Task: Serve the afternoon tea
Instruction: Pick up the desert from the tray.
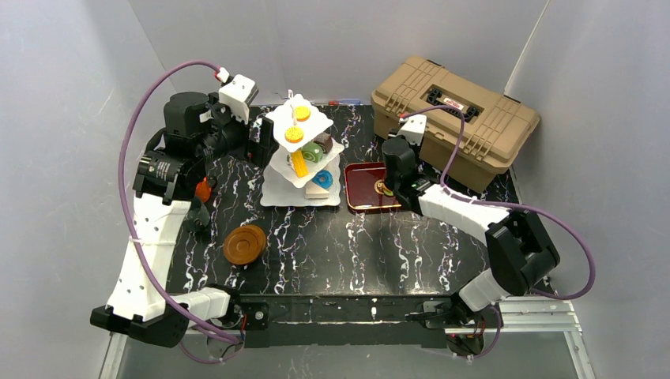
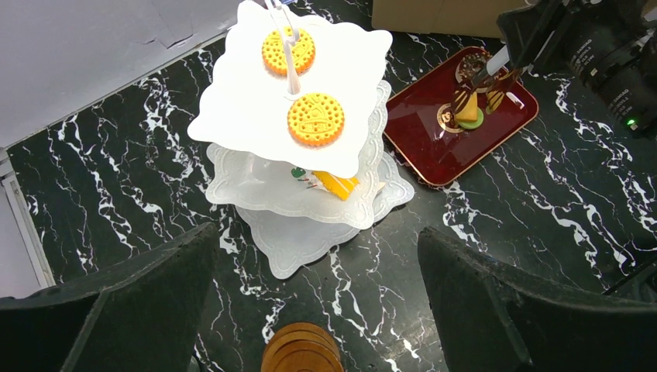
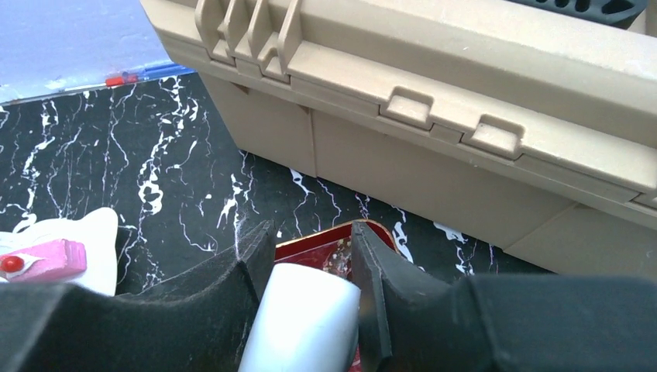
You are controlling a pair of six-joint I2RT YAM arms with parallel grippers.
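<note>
Right claw (image 3: 314, 232), grasping tongs (image 3: 300, 319) at a pastry (image 2: 467, 116), has the stand (image 1: 304, 154) to its left; left claw (image 2: 316, 263) hangs released.

The white three-tier stand (image 2: 240, 108) stands upright at the back of the table; two round yellow cookies (image 2: 315, 119) lie on its top plate; a green swiss roll (image 1: 312, 151) and a blue donut (image 1: 321, 179) sit lower down; brown saucers (image 1: 244, 244) are stacked in front, well apart; an orange cup (image 1: 204, 190) sits at the left; a yellow and green pastry (image 2: 469, 116) lies on the red tray (image 2: 418, 147) just beside the stand.
</note>
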